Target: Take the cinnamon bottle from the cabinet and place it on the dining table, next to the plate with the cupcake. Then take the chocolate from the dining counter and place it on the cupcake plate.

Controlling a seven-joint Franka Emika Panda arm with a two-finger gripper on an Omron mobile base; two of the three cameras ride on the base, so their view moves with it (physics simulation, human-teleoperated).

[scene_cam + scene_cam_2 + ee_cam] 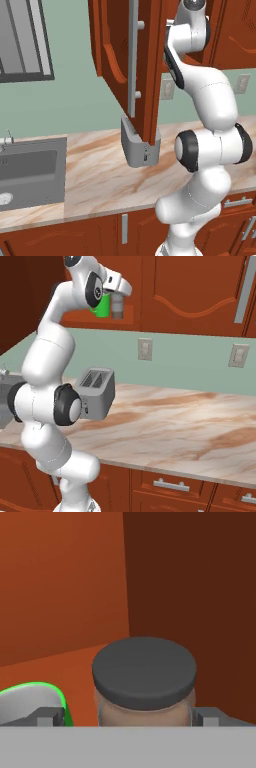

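- Arm reaches up into the open cabinet (190,286); gripper (118,292) sits at shelf level right at the cinnamon bottle (117,307).
- Hand view: cinnamon bottle's dark grey round cap is centred between the 2 finger tips (50,716), brownish body just visible under the cap.
- Jaws spread wide, 1 tip on each side of the bottle; whether the tips touch it cannot be told, bottle looks upright on the shelf.
- Green cup (102,306) stands just beside the bottle on the same shelf; in the hand view its bright green rim shows at the lower left.
- Cabinet interior behind the bottle is plain red-brown, a back corner showing above the cap.
- Left base view: swung-open cabinet door (145,65) with long grey bar handle (133,57) hangs in front, covering part of the toaster.
- Grey toaster (96,392) on the marbled counter (190,426) below the cabinet, well under the bottle.
- Sink (30,172) set in the counter at the far left.
- 2 wall outlets (145,349) on the pale green backsplash.
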